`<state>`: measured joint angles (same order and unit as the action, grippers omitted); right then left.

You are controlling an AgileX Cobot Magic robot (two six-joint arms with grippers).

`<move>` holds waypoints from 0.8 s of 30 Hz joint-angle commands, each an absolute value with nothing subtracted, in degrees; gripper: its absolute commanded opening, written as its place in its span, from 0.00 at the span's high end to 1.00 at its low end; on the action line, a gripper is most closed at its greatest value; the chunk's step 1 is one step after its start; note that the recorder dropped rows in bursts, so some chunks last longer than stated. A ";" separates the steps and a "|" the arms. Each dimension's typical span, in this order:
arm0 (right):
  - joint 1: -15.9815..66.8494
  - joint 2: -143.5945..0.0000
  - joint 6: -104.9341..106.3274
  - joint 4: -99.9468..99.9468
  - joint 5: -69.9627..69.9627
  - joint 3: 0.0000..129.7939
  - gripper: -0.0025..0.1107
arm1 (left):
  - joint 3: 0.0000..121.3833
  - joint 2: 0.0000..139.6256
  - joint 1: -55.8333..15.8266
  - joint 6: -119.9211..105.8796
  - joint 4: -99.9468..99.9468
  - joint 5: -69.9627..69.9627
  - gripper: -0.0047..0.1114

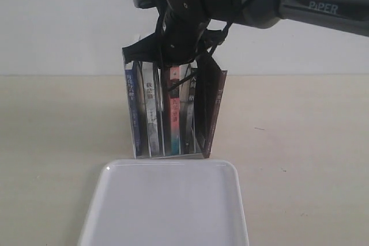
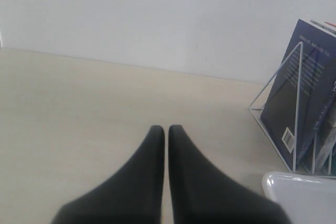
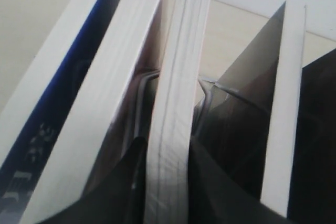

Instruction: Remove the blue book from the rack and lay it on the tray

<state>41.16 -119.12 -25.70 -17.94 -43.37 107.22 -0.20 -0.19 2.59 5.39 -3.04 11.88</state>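
Observation:
The white wire rack (image 1: 136, 152) stands behind the tray (image 1: 167, 205) and holds several upright books. The blue book (image 1: 133, 113) is in the leftmost slot. My right gripper (image 1: 179, 68) reaches down from above into the middle of the row. In the right wrist view its fingers (image 3: 137, 166) lie against both faces of one page block, the third book from the blue book (image 3: 79, 82); by position this is the red-and-teal-spined book (image 1: 172, 113). My left gripper (image 2: 167, 128) is shut and empty over bare table, with the blue book (image 2: 310, 93) off to its side.
A grey-spined book (image 1: 151, 116) stands between the blue one and the gripped one. A dark book (image 1: 213, 108) leans at the rack's right end. A corner of the tray (image 2: 299, 192) lies near the left gripper. A white wall backs the table.

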 commanded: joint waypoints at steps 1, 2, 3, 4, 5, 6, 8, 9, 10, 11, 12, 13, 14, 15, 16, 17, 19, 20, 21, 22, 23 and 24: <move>40.88 -118.00 -25.38 -18.26 -42.90 107.56 0.92 | 0.00 0.00 2.78 5.92 -3.63 11.47 0.92; 40.88 -117.73 -25.64 -18.26 -42.90 107.56 0.92 | 0.00 0.00 2.78 5.92 -3.63 11.47 0.92; 40.88 -117.33 -25.81 -18.26 -42.90 107.67 0.92 | 0.00 0.00 2.78 5.92 -3.63 11.47 0.92; 40.88 -117.18 -26.11 -18.55 -43.05 107.66 0.92 | 0.00 0.00 2.78 5.92 -3.63 11.47 0.92; 41.00 -116.90 -26.30 -18.56 -43.46 108.00 0.92 | 0.00 0.00 2.78 5.92 -3.63 11.47 0.92; 41.00 -116.81 -26.45 -18.94 -44.02 108.50 0.92 | 0.00 0.00 2.78 5.92 -3.63 11.47 0.92; 41.09 -116.71 -26.45 -19.31 -45.27 109.32 0.92 | 0.00 0.00 2.78 5.92 -3.63 11.47 0.92; 41.09 -116.56 -26.45 -19.31 -45.79 109.88 0.92 | 0.00 0.00 2.78 5.92 -3.63 11.47 0.92; 41.09 -116.56 -26.55 -19.31 -46.34 110.43 0.92 | 0.00 0.00 2.78 5.92 -3.63 11.47 0.92; 41.09 -116.56 -26.55 -19.31 -47.15 111.11 0.92 | 0.00 0.00 2.78 5.92 -3.63 11.47 0.92; 41.09 -116.56 -26.55 -19.47 -48.04 111.82 0.92 | 0.00 0.00 2.78 5.92 -3.63 11.47 0.92; 41.09 -116.56 -26.55 -19.75 -48.44 112.27 0.92 | 0.00 0.00 2.78 5.92 -3.63 11.47 0.92; 41.09 -116.56 -26.66 -19.75 -48.96 112.71 0.92 | 0.00 0.00 2.78 5.92 -3.63 11.47 0.92; 41.09 -116.56 -26.66 -19.75 -49.48 113.33 0.92 | 0.00 0.00 2.78 5.92 -3.63 11.47 0.92; 41.09 -116.56 -26.66 -19.75 -49.79 113.73 0.92 | 0.00 0.00 2.78 5.92 -3.63 11.47 0.92; 41.09 -116.56 -26.66 -19.75 -50.28 114.14 0.92 | 0.00 0.00 2.78 5.92 -3.63 11.47 0.92; 41.09 -116.56 -26.66 -19.75 -51.12 115.32 0.92 | 0.00 0.00 2.78 5.92 -3.63 11.47 0.92; 41.09 -116.56 -26.66 -19.75 -51.70 116.03 0.92 | 0.00 0.00 2.78 5.92 -3.63 11.47 0.92; 41.09 -116.56 -26.66 -19.75 -52.30 116.74 0.92 | 0.00 0.00 2.78 5.92 -3.63 11.47 0.92; 41.09 -116.56 -26.66 -19.75 -52.76 117.29 0.92 | 0.00 0.00 2.78 5.92 -3.63 11.47 0.92; 41.09 -116.45 -26.66 -19.75 -53.35 118.01 0.92 | 0.00 0.00 2.78 5.92 -3.63 11.47 0.92; 41.09 -116.44 -26.66 -19.75 -53.78 118.65 0.92 | 0.00 0.00 2.78 5.92 -3.63 11.47 0.92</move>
